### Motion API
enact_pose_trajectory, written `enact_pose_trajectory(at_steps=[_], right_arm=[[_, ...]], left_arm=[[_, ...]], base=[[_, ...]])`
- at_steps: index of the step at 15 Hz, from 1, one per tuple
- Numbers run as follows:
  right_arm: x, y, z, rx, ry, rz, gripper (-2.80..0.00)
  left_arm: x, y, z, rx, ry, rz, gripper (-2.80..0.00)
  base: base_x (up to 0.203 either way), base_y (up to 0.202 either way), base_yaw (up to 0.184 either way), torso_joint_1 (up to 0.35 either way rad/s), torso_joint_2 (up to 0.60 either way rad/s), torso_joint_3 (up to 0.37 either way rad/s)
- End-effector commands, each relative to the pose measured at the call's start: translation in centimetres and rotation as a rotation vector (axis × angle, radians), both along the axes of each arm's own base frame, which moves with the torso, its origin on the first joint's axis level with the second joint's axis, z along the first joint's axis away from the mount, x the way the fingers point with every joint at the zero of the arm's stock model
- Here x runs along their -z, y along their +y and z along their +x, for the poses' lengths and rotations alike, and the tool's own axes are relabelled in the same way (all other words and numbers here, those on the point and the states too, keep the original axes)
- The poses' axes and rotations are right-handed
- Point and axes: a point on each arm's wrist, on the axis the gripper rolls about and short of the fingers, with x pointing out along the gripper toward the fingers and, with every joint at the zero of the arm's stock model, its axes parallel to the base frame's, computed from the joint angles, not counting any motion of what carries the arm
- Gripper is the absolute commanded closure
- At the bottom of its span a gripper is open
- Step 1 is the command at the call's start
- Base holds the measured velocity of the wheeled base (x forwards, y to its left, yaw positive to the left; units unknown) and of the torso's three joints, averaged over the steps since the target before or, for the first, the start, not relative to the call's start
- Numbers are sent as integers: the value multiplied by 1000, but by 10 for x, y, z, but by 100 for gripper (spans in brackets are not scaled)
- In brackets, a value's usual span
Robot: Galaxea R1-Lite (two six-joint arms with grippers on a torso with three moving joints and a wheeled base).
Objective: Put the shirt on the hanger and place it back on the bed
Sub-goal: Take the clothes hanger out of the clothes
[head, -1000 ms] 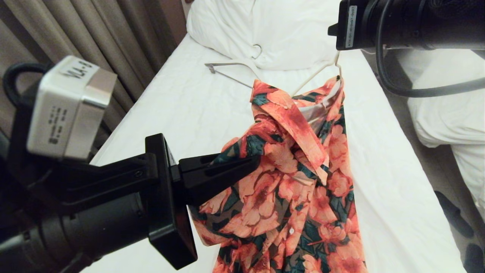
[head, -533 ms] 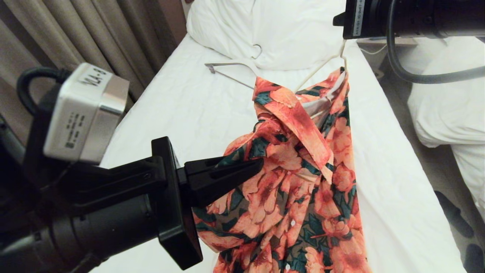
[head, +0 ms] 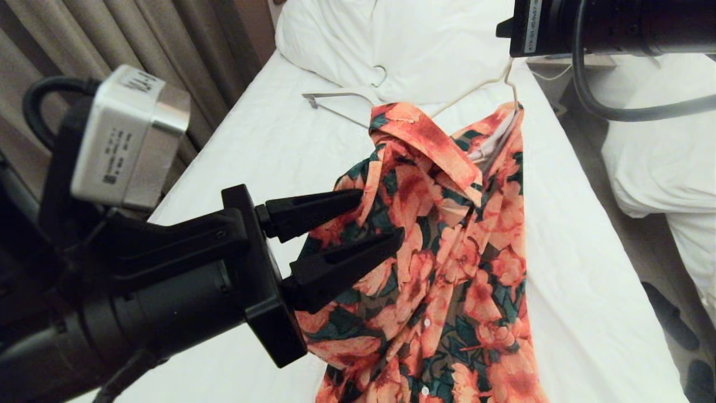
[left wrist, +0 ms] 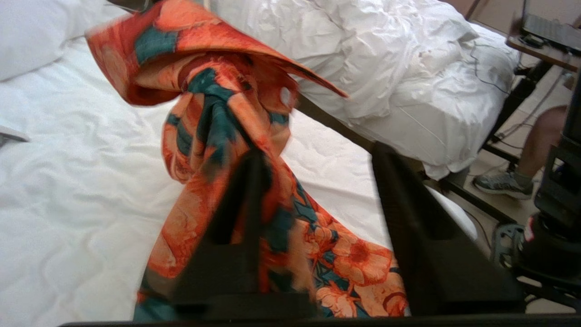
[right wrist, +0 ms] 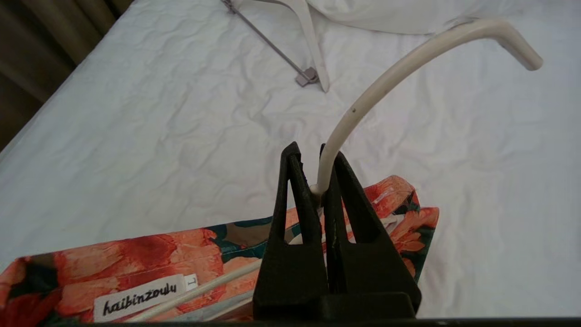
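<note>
The floral shirt [head: 447, 252] hangs by its collar from the thin cream hanger [head: 475, 92] above the bed [head: 268, 162], its lower part trailing toward me. In the right wrist view my right gripper [right wrist: 313, 159] is shut on the base of the hanger's curved hook [right wrist: 408, 54], with the shirt's label and collar [right wrist: 136, 259] just below. My left gripper [head: 380, 217] stands open at the shirt's left front edge. In the left wrist view its jaws are well apart [left wrist: 317, 152], and the shirt's folded cloth [left wrist: 218, 113] drapes against one finger [left wrist: 245, 204].
A thicker white hanger with a grey bar [head: 341, 103] lies on the sheet near the big pillow [head: 403, 45]. Curtains [head: 112, 45] run along the bed's left side. A second bed with a bulky duvet [head: 660, 162] stands right, across a narrow aisle. A person's leg [left wrist: 540, 136] shows beside it.
My left gripper has opened and let go of the shirt's front. The cloth has fallen wider across the hanger. The right arm has shifted the hanger slightly up and right.
</note>
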Motion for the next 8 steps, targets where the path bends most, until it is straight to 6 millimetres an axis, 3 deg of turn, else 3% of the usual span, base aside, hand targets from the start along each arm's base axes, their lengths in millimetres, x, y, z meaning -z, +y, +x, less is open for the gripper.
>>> enact_pose_trajectory(at_steps=[1,5,8], right_arm=[[1,-4,4,21,1,-1,0],[-8,-13,7,51,-69,-8,0],[-18,-14,8,65,-181,-34,0]], left_arm=[[-9,6,1,-32,-22,-31,-280],[-26,25,12,-141,-61,-78,-280],[-27,29,13,-157,-29,-37,-280]], base=[[0,0,0,0,0,0],[0,0,0,0,0,0],[0,0,0,0,0,0]])
